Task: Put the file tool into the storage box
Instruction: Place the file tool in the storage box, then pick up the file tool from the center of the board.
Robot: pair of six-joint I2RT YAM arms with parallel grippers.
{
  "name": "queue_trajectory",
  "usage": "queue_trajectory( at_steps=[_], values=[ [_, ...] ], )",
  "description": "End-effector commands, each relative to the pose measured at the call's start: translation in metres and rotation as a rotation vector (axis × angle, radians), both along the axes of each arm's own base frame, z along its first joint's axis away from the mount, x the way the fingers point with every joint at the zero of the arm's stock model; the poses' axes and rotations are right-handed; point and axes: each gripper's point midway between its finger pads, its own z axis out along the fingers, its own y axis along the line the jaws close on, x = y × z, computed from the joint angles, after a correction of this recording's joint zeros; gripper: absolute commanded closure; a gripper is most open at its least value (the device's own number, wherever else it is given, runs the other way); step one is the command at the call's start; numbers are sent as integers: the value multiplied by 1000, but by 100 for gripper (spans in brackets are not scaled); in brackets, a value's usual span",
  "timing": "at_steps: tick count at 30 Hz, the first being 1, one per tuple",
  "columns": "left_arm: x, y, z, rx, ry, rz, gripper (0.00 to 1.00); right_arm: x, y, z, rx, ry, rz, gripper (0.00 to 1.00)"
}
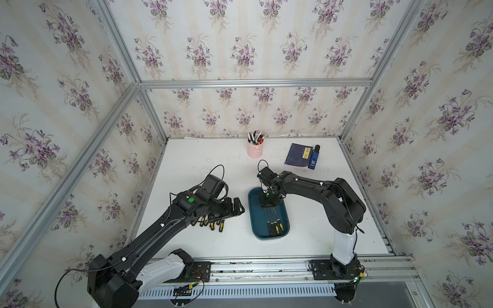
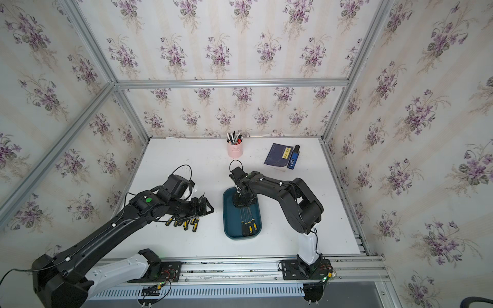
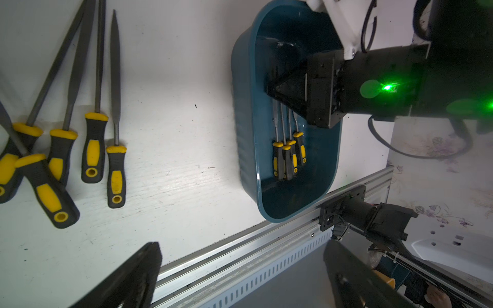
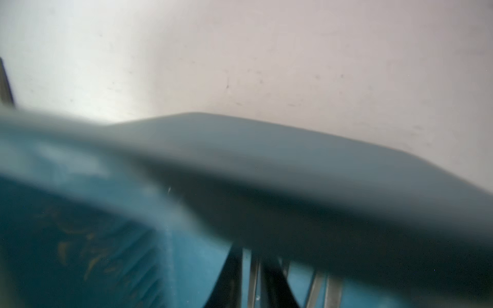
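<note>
Storage box [image 1: 256, 226]: dark teal tray, lower centre in both top views, on the white tabletop [image 1: 200, 165]; four files [image 3: 289, 157] lie side by side inside, handles toward the front rail.
Loose files [image 3: 92, 149]: a fanned group with black-and-yellow handles at the left of the left wrist view; in a top view they [image 1: 213, 225] lie left of the box, well apart from it, partly under the left arm.
Handling (judged): slim steel blades, stiff and fairly light; bare metal is likely slippery and the tips thin. The moulded handle, or the blade just above it, looks the surest place to take hold.
Right gripper [image 1: 270, 205]: lowered into the far end of the box, over the blades of the boxed files. The right wrist view is blurred. The jaws are slightly parted.
Right arm pose: base at the front rail, elbow raised at right of frame, forearm reaching left, wrist pitched down into the box.
Left gripper [image 3: 240, 272]: jaws spread wide, nothing between them; it hovers above the tabletop between the loose files and the box.
Left arm pose: stretched low from the lower left of frame toward centre.
Background: pink pen cup [image 1: 255, 149], dark blue booklet [image 1: 297, 157].
</note>
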Motion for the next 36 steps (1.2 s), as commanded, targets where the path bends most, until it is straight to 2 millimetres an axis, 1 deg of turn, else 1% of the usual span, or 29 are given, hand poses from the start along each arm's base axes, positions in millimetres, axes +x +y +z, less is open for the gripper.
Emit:
queue_trajectory(
  at_steps=[1,3,5,7,10,13,16,19,23,25,28,30,36],
  values=[
    [3,4,-1,9,-13,19,0,-1,-5,7,-27,-2,-6,75],
    [1,8,-5,23,0,35,0,3,-5,16,-28,-16,-7,69],
    [0,16,-12,63,14,66,0,7,-3,29,-22,-37,-6,64],
    [-3,24,-21,111,53,97,0,13,-3,47,-15,-75,-11,58],
    [-9,32,-39,181,127,124,0,22,-4,78,12,-129,-28,57],
    [-17,48,-58,299,188,147,2,30,-4,107,40,-183,-37,57],
    [-14,52,-68,384,194,136,6,34,0,125,75,-222,-27,58],
    [-11,52,-81,446,211,122,9,36,3,131,91,-231,-26,58],
    [-9,44,-96,502,223,85,13,34,6,127,105,-209,-26,60],
    [-10,41,-107,537,245,74,16,33,6,126,108,-207,-29,60],
    [-11,41,-118,575,271,69,24,31,5,124,104,-204,-28,61],
    [-12,44,-123,603,283,70,28,30,3,121,97,-200,-25,62],
    [-7,47,-129,651,274,72,32,27,0,116,94,-196,-24,63]
  ],
)
